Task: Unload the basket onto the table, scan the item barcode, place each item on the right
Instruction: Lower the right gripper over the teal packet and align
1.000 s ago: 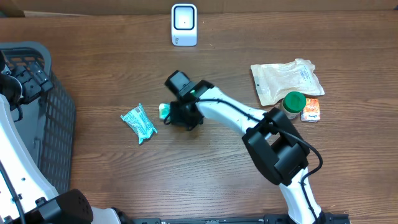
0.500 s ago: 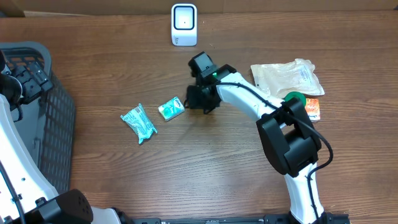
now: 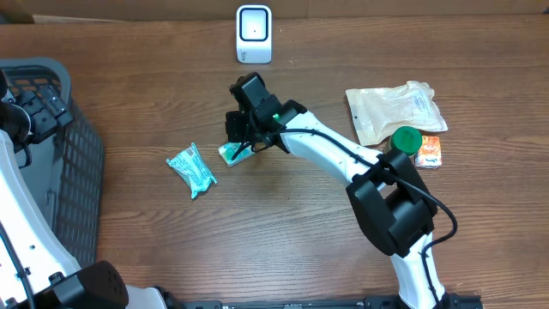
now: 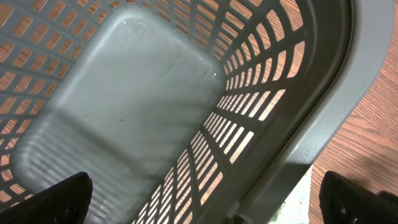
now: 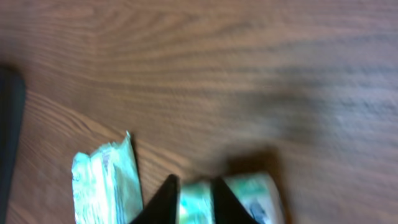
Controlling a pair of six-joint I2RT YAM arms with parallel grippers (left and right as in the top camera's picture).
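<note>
A small green packet (image 3: 228, 154) lies on the wooden table left of centre. My right gripper (image 3: 243, 140) hangs over its right end. In the right wrist view the dark fingertips (image 5: 166, 200) stand close together, and a strip of the green packet (image 5: 195, 206) fills the gap between them, but the right gripper (image 5: 195, 202) is still above it, just starting to open. The rest of the packet sticks out to the right. The white barcode scanner (image 3: 254, 34) stands at the table's far edge. My left gripper (image 4: 205, 202) is wide open over the grey basket (image 4: 137, 106), holding nothing.
A teal wrapped packet (image 3: 191, 170) lies just left of the green one, also seen as the teal wrapper (image 5: 104, 184). A white pouch (image 3: 395, 112), a green-lidded jar (image 3: 406, 140) and an orange packet (image 3: 429, 152) sit at the right. The basket (image 3: 77, 172) fills the left edge.
The right gripper left the green packet on the table, swung right and away from it, then came back left and began to open its fingertips above it. The left arm stayed still.
</note>
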